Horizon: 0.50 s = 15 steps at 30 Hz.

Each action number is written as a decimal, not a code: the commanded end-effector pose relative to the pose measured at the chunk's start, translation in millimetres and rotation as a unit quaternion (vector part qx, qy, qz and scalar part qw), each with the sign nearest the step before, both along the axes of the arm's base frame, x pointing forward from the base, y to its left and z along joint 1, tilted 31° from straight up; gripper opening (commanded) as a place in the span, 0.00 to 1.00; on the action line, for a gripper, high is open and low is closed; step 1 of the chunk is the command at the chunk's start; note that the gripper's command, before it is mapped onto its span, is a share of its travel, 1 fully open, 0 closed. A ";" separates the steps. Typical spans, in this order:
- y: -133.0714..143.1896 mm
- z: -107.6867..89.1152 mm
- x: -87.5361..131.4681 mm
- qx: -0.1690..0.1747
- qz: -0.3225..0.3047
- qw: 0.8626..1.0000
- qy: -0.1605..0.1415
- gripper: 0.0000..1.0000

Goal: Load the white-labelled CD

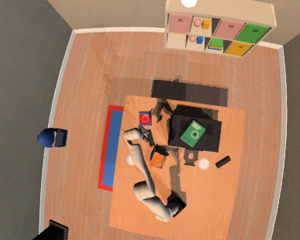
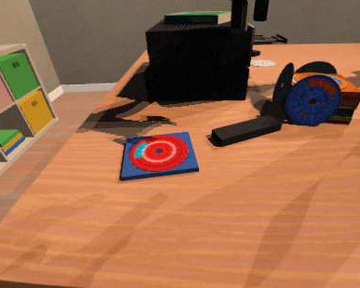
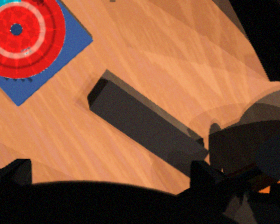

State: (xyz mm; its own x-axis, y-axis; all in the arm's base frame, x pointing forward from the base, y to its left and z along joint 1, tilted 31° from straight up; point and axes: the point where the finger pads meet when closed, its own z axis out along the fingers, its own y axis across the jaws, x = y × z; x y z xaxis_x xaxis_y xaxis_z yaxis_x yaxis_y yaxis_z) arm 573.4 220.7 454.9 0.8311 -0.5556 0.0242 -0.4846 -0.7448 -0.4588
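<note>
The black CD player point(image 1: 176, 135) point(image 2: 197, 60) has its tray point(image 1: 186, 157) out at the front. A white disc point(image 1: 204, 162) point(image 2: 263, 62) lies on the table just beyond the tray. Another pale disc point(image 1: 130, 159) lies partly under the arm; I cannot read either label. My gripper point(image 1: 149, 138) point(image 2: 250, 24) point(image 3: 111, 178) is open and empty, above the table left of the player, away from both discs. In the wrist view a black bar point(image 3: 141, 127) lies ahead of the fingers.
A red disc on a blue case point(image 1: 145, 118) point(image 2: 127, 169) point(image 3: 76, 42) lies at the back left. An orange-topped stack point(image 1: 158, 159) with a blue disc point(image 2: 309, 111) leaning on it stands left of the tray. A green case point(image 1: 189, 138) point(image 2: 197, 18) lies on the player. Another black bar point(image 1: 223, 162) lies at the right.
</note>
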 end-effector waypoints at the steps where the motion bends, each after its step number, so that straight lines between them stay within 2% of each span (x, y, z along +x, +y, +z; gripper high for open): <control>1: -6.1 -0.8 -2.7 -0.001 0.004 1.000 -0.002 1.00; 8: -16.0 -7.6 -11.0 -0.003 0.025 1.000 -0.005 1.00; 15: -38.4 -24.6 -32.2 -0.005 0.068 0.998 -0.013 1.00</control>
